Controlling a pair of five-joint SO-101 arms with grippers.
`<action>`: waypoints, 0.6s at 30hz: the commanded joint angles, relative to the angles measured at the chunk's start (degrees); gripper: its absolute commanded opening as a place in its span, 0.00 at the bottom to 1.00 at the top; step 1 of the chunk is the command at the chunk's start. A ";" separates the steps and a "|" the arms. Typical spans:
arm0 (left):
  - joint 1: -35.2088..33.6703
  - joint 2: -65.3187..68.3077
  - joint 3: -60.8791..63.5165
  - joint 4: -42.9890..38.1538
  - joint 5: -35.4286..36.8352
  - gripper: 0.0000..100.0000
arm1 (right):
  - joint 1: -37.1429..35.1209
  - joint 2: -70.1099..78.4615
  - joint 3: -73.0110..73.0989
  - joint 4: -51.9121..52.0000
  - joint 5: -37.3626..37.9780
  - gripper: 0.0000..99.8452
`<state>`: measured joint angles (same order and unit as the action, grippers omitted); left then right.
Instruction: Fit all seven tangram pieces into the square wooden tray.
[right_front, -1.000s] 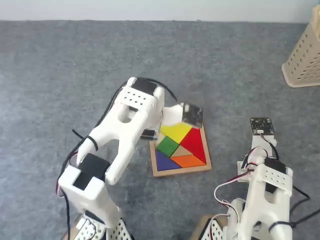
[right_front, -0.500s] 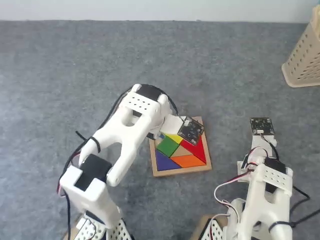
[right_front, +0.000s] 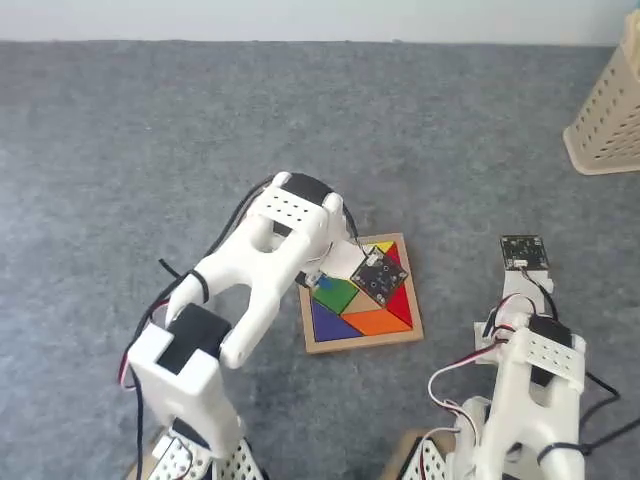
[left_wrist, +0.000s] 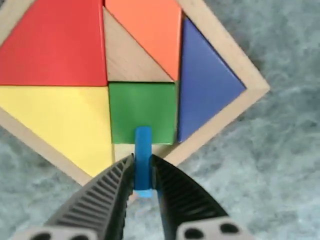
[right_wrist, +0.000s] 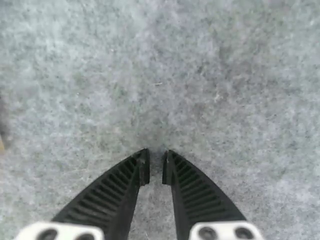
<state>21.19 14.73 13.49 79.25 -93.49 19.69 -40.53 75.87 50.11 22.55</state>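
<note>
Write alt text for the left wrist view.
The left gripper pinches a light blue piece on edge over the rim of the wooden tray, beside the green square. A red piece, yellow piece, orange piece and dark blue piece lie flat inside.

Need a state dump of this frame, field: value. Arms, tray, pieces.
left gripper: shut on light blue piece, held on edge at the gap between green square and the tray's rim
wooden tray: on grey carpet
seated: red triangle, yellow triangle, orange piece, dark blue piece, plain wood triangle, green square
right gripper: part open, empty, over carpet
</note>
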 joint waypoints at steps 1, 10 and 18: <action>-0.62 -2.81 -1.63 0.70 -0.35 0.05 | -0.57 -1.19 -0.26 -0.84 1.32 0.08; -1.41 -2.81 -5.67 -0.88 2.64 0.08 | -0.57 -1.19 -0.26 -0.84 1.32 0.08; -1.41 -5.27 -5.93 -0.18 2.81 0.07 | -0.57 -1.19 -0.26 -0.84 1.32 0.08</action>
<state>20.04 14.20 9.27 78.90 -91.91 19.69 -40.53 75.87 50.11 22.55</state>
